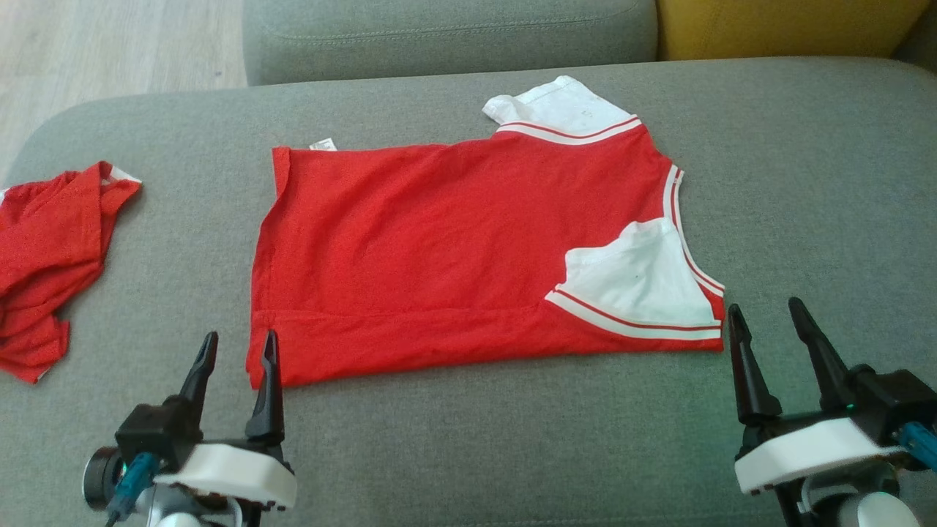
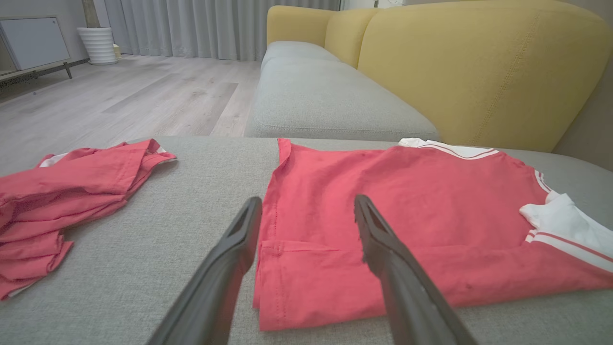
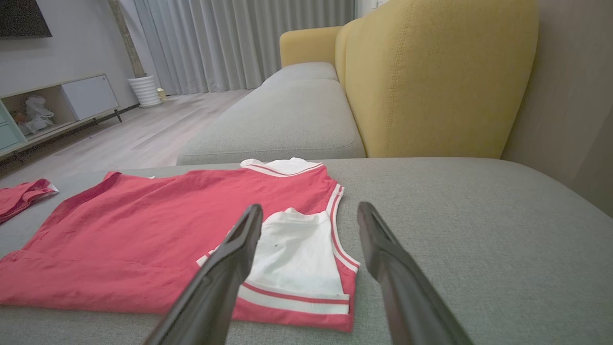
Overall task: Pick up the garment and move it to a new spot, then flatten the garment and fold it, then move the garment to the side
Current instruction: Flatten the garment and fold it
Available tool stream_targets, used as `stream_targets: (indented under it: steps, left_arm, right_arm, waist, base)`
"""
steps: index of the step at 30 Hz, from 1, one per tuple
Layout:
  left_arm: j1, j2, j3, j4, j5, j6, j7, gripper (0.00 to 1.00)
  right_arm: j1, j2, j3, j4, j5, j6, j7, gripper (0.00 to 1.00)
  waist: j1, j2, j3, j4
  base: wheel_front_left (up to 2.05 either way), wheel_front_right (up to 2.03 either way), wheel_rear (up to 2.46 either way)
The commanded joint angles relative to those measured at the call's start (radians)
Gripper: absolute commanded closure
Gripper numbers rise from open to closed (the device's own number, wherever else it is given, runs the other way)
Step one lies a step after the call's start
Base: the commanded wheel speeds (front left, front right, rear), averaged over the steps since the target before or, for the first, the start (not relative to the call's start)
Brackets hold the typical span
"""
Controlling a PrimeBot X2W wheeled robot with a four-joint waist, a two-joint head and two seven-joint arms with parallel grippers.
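Head view: the red-and-white garment point(image 1: 439, 256) lies flat in the middle of a grey cushion point(image 1: 805, 183); the left gripper point(image 1: 241, 335) hovers at its near hem corner, the right gripper point(image 1: 763, 304) just beside its white sleeve, both with 2 fingers spread and holding nothing; a crumpled red cloth point(image 1: 44, 249) sits well apart at left; beyond, a yellow sofa back point(image 3: 431, 72), pale wood floor point(image 2: 119, 100).
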State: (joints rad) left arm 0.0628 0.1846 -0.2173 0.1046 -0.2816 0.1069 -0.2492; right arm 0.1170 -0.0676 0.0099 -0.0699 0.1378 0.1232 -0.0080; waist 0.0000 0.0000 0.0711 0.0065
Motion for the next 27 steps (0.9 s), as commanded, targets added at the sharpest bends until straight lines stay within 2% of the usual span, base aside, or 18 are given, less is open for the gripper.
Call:
stream_targets:
  steps: [1, 9, 13, 21, 27]
  left_arm:
    - [-0.027, 0.018, 0.03, -0.025, 0.011, 0.007, -0.011, 0.0]
    - [-0.035, 0.016, 0.022, -0.016, 0.003, 0.011, 0.001, 0.0]
    - [-0.055, 0.012, 0.016, 0.009, -0.018, 0.0, 0.035, 0.0]
    - [-0.165, -0.002, 0.013, 0.206, -0.089, -0.059, 0.104, 0.0]
    - [-0.241, -0.023, 0.032, 0.357, -0.15, -0.084, 0.141, 0.0]
  right_arm:
    - [-0.011, -0.001, 0.018, -0.041, -0.004, 0.008, 0.002, 0.0]
    - [-0.011, 0.004, 0.011, -0.037, 0.003, 0.008, 0.003, 0.0]
    - [-0.026, 0.006, -0.001, 0.006, 0.014, 0.008, 0.008, 0.0]
    - [-0.184, 0.006, 0.013, 0.261, 0.004, 0.008, 0.032, 0.0]
    - [-0.28, 0.009, 0.011, 0.434, 0.007, 0.008, 0.06, 0.0]
  waist:
    - [0.0, 0.0, 0.0, 0.0]
    - [0.0, 0.0, 0.004, 0.005]
    - [0.0, 0.0, 0.02, 0.01]
    - [0.0, 0.0, 0.087, -0.001]
    - [0.0, 0.0, 0.123, 0.001]
  base:
    - [0.0, 0.0, 0.0]
    - [0.0, 0.0, 0.0]
    - [0.0, 0.0, 0.0]
    - [0.0, 0.0, 0.0]
    - [0.0, 0.0, 0.0]
